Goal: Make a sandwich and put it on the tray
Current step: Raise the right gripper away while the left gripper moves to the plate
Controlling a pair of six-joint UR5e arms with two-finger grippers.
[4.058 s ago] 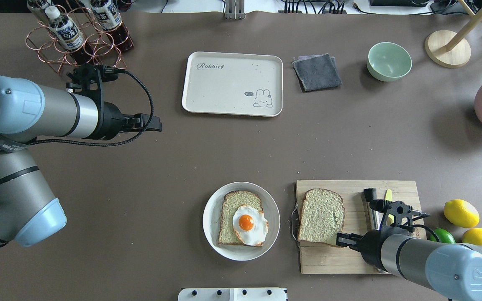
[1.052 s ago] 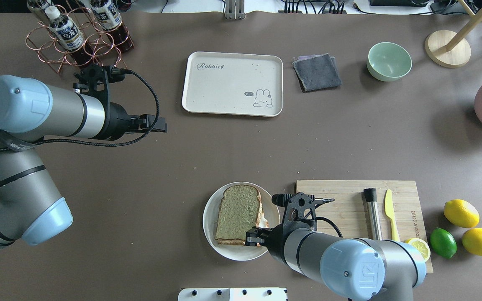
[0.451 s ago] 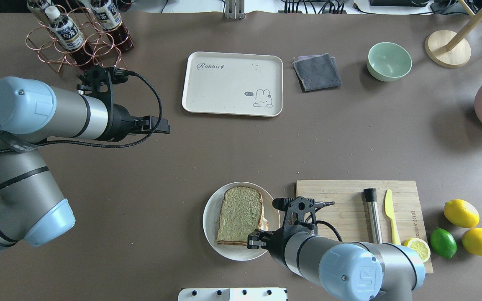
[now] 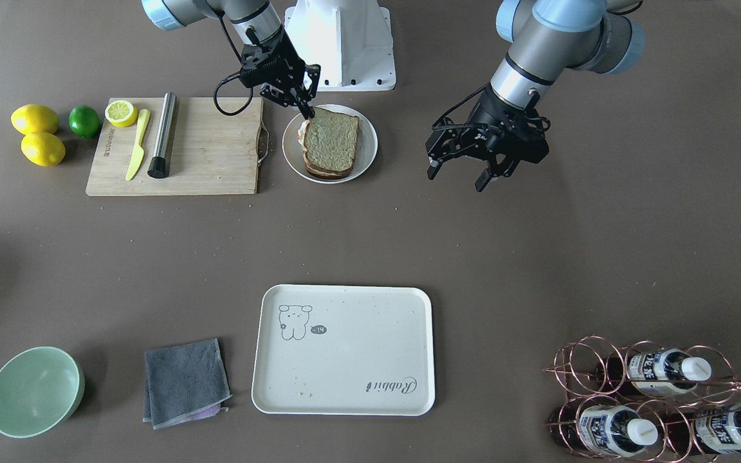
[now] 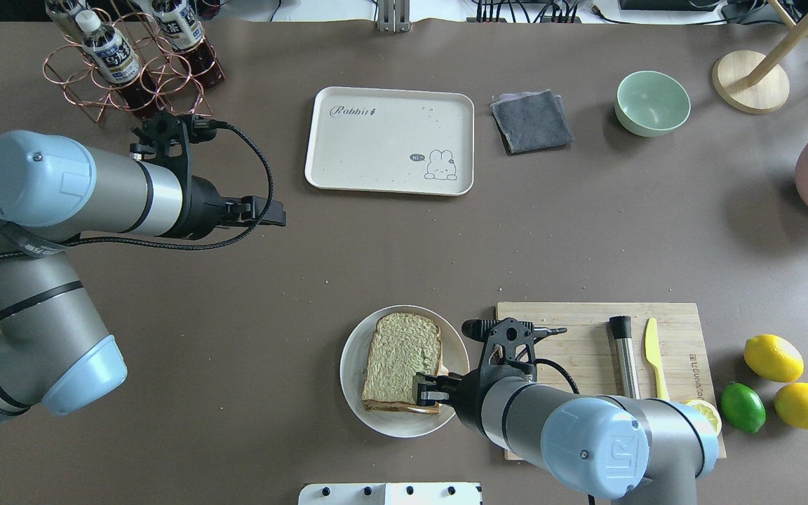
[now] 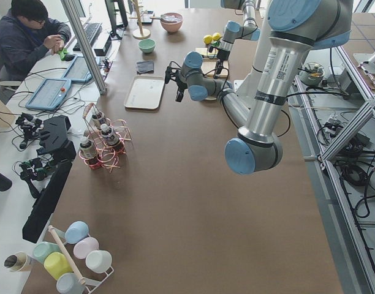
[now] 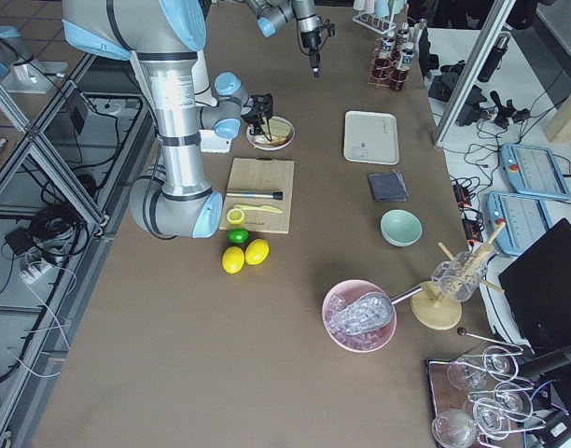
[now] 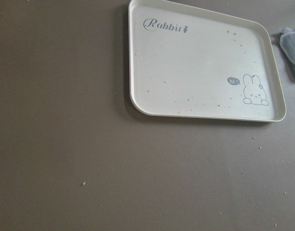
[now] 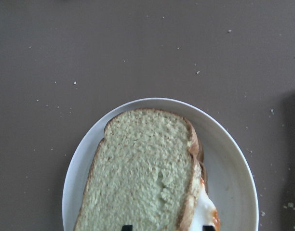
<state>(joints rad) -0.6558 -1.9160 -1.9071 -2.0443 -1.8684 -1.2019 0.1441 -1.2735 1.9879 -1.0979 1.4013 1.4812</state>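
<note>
Right gripper (image 5: 422, 391) held spread over sandwich (image 5: 400, 358) corner, lower centre; left gripper (image 4: 458, 179) held spread; tray (image 5: 376, 151) lettered "Rabbit".

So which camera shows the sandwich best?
The right wrist-mounted view: the sandwich fills it, egg peeking out. The front-facing view shows it whole but small; overhead, the right end effector covers a corner; exterior right shows a speck.

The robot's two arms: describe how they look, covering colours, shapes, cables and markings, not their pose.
Both the left arm and right arm are silver-grey tubes with rounded pale-blue joint caps. The right arm's cap carries a UR logo. Each ends in a black two-finger gripper, left gripper and right gripper, with a looping black cable.
</note>
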